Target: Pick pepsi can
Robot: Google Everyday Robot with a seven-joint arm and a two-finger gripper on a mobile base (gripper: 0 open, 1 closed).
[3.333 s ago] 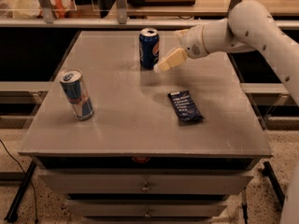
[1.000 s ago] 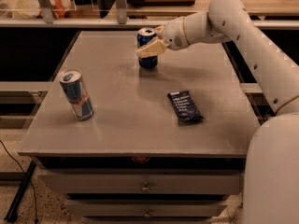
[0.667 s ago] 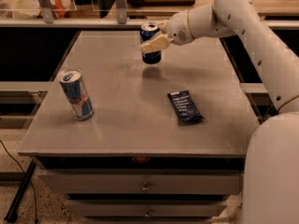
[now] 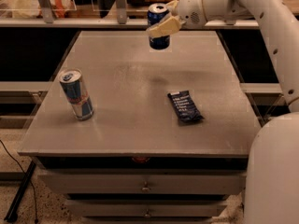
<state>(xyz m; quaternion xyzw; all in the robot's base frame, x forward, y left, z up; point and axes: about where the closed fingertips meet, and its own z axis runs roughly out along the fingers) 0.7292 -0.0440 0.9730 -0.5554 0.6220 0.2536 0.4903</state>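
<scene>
At the upper centre of the frame the gripper [image 4: 162,23] holds the can [image 4: 159,41] upright from the side. One pale finger [image 4: 164,27] is pressed across its front; the other probably sits behind it, out of sight. The can hangs clear of the table [image 4: 140,92], with a faint shadow beneath it, so the pick looks nearly done. Holding it upright keeps the grip square. The tall can [image 4: 77,94] at left and the wrapper [image 4: 185,107] at right lie well apart from it.
</scene>
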